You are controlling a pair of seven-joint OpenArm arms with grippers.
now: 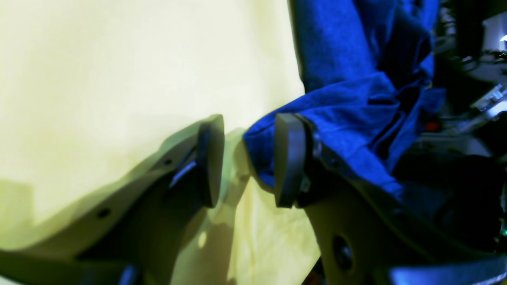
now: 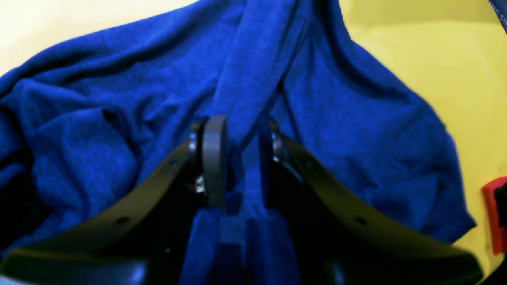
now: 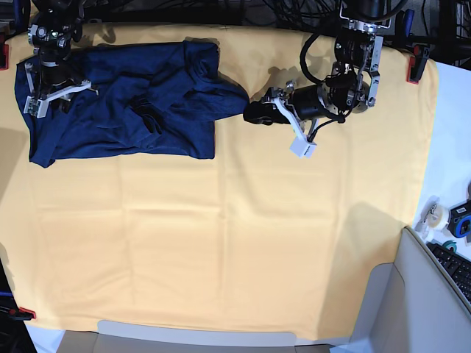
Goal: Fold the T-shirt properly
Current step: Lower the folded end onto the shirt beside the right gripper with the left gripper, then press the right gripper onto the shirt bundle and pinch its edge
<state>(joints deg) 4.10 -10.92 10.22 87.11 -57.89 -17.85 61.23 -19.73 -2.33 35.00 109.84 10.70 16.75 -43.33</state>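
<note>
Right now I see the T-shirt lying rumpled on the yellow cloth that covers the worktop, up at the cloth's far edge toward its left corner in the base view. My right pincer sits over the T-shirt's left end with its jaws part open and nothing clamped between them. My left pincer stands open just beside the T-shirt's other end, where a sleeve tip pokes out; one finger touches that fabric edge, with nothing between the jaws.
</note>
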